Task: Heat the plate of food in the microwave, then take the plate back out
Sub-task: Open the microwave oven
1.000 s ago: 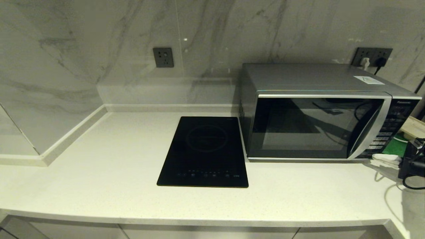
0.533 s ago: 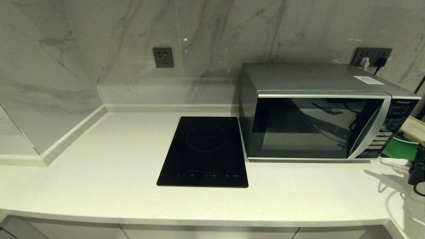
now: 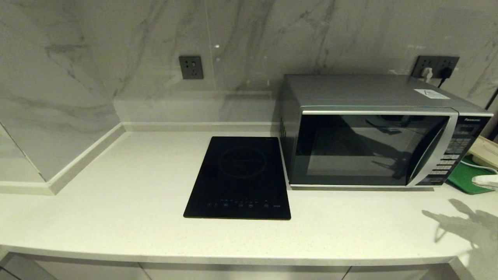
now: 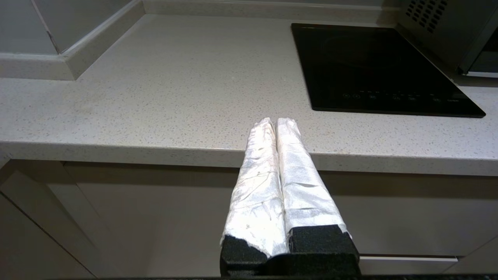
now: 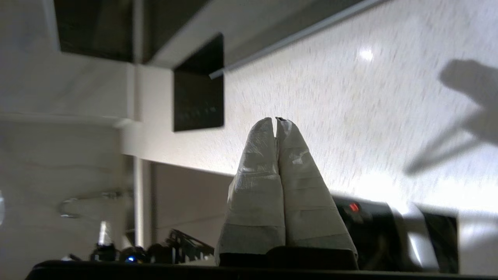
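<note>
The silver microwave (image 3: pixel 373 147) stands at the back right of the counter with its dark glass door closed; its vented side (image 4: pixel 447 27) shows in the left wrist view. The plate of food is not visible in any view, and the door glass shows only reflections. My right gripper (image 3: pixel 485 181) is at the far right edge of the head view, right of the button panel, over the green tray (image 3: pixel 463 179). Its white-wrapped fingers (image 5: pixel 256 155) are shut on nothing. My left gripper (image 4: pixel 275 121) hangs shut and empty in front of the counter edge, out of the head view.
A flat black induction hob (image 3: pixel 239 177) lies on the white counter (image 3: pixel 116 202) left of the microwave. Marble walls close off the back and left. A wall socket (image 3: pixel 191 67) sits above the counter, and plugs (image 3: pixel 435 70) behind the microwave. The arm's shadow (image 3: pixel 463 221) falls at front right.
My right gripper has drawn away from the microwave's button panel towards the right, leaving only its white fingertips at the edge of the head view. Its shadow moved towards the front of the counter.
</note>
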Robot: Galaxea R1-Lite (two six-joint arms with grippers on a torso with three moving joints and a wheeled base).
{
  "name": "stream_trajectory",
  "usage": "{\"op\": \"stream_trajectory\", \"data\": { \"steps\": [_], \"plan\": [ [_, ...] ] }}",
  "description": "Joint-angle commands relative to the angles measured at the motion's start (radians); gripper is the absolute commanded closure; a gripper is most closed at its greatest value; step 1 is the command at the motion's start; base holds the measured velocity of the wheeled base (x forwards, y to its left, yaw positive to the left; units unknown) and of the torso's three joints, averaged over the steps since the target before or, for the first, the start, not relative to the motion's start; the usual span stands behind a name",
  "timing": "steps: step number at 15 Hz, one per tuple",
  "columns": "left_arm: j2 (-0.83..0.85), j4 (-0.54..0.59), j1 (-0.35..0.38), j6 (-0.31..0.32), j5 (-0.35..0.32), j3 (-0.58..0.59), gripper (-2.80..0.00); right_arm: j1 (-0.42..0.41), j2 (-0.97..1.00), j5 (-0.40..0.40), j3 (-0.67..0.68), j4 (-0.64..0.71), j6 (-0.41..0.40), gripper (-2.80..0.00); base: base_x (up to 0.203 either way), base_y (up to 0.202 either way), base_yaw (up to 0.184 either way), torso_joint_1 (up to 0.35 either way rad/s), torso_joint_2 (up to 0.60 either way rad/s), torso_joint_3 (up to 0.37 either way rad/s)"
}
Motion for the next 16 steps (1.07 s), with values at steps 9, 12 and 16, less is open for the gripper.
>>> {"op": "stream_trajectory", "data": {
  "steps": [9,12,16],
  "plan": [
    [0.0,0.0,0.0,-0.001,0.0,0.0,0.0,0.635,-0.698,-0.637,-0.035,0.125,0.275,0.0,0.0,0.0,0.0,0.0,0.0,0.0],
    [0.0,0.0,0.0,-0.001,0.0,0.0,0.0,0.926,-0.811,-0.82,-0.09,0.277,0.306,0.0,0.0,0.0,0.0,0.0,0.0,0.0],
    [0.0,0.0,0.0,-0.001,0.0,0.0,0.0,0.997,-1.097,-1.065,-0.061,0.421,0.4,0.0,0.0,0.0,0.0,0.0,0.0,0.0]
  ]
}}
